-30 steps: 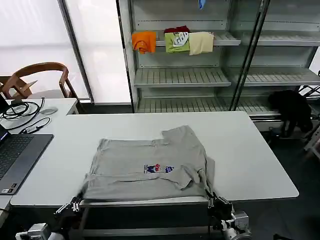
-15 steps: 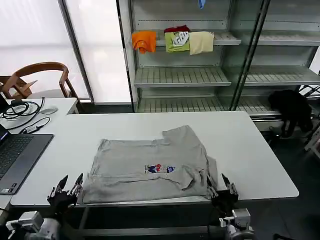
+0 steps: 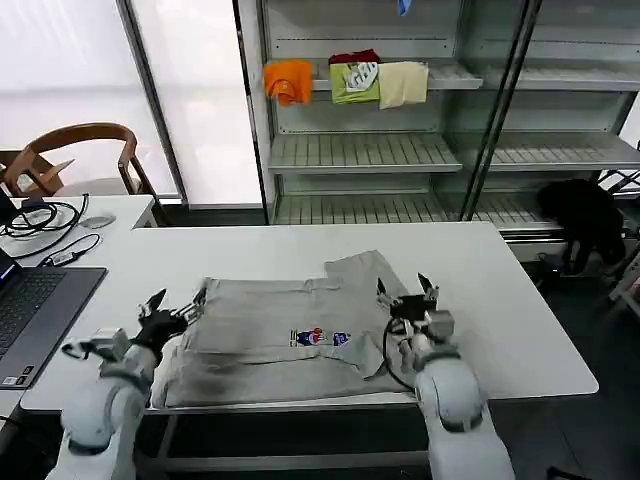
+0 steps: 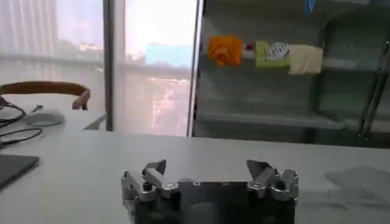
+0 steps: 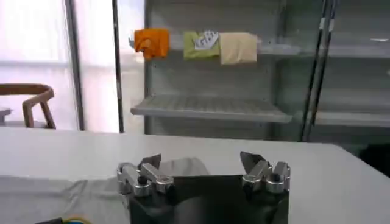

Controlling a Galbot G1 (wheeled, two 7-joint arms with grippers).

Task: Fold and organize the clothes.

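A light grey shirt (image 3: 290, 325) with a small multicolour chest print (image 3: 319, 338) lies partly folded on the white table (image 3: 500, 300), near its front edge. My left gripper (image 3: 175, 305) hovers open over the shirt's left edge, its jaws wide apart (image 4: 209, 168). Above the shirt's right side, my right gripper (image 3: 405, 290) is open too (image 5: 200, 163), with nothing between its fingers. A grey sleeve end (image 5: 183, 165) shows just beyond the right gripper in the right wrist view.
A laptop (image 3: 30, 310) and cables (image 3: 45, 220) lie on the table's left part, with a wooden chair (image 3: 75, 150) behind. A shelf unit (image 3: 400, 150) at the back holds orange, green and cream folded clothes (image 3: 345, 82). A dark object (image 3: 585, 220) sits on the floor at right.
Both arms rose from below the table's front edge and moved forward over the shirt's left and right sides. The shirt has hardly shifted.
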